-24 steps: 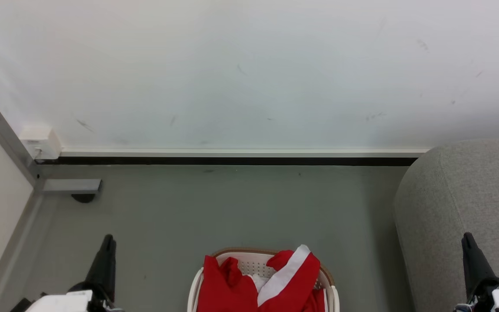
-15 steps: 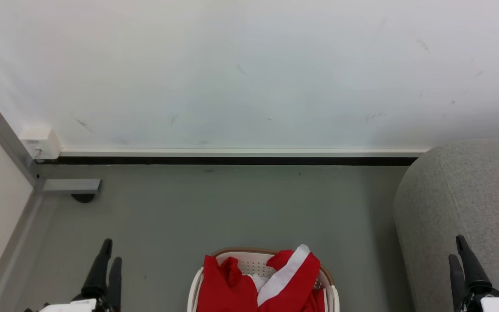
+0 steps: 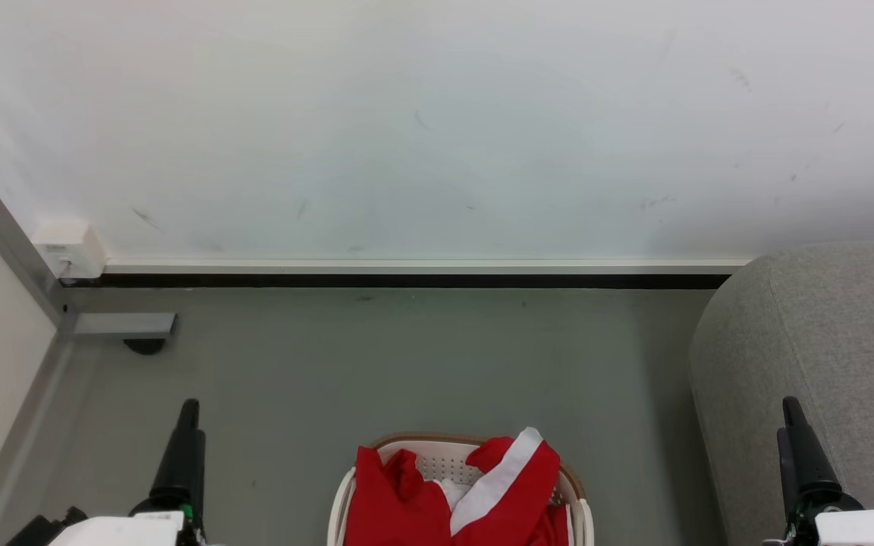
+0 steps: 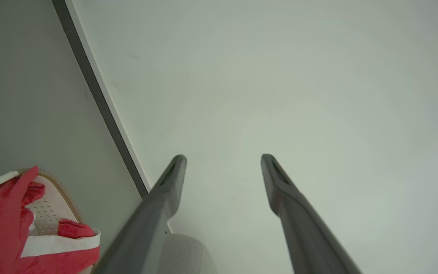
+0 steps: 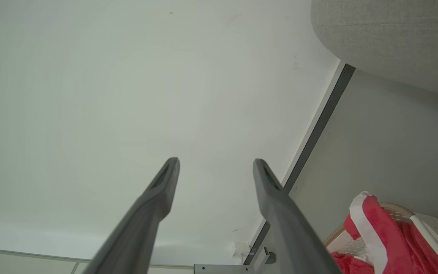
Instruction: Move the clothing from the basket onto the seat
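Near one seat (image 3: 824, 341), one basket (image 3: 441, 461)

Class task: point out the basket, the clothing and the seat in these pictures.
basket (image 3: 441, 461), head view, perforated inner wall.
clothing (image 3: 391, 504), head view, left red fold.
seat (image 3: 824, 341), head view, rounded grey corner.

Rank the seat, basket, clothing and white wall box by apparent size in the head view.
1. seat: largest, though cut by the frame edge.
2. basket and clothing: nearly alike, both cut off at the bottom edge, so not ranked against each other.
3. white wall box: smallest.
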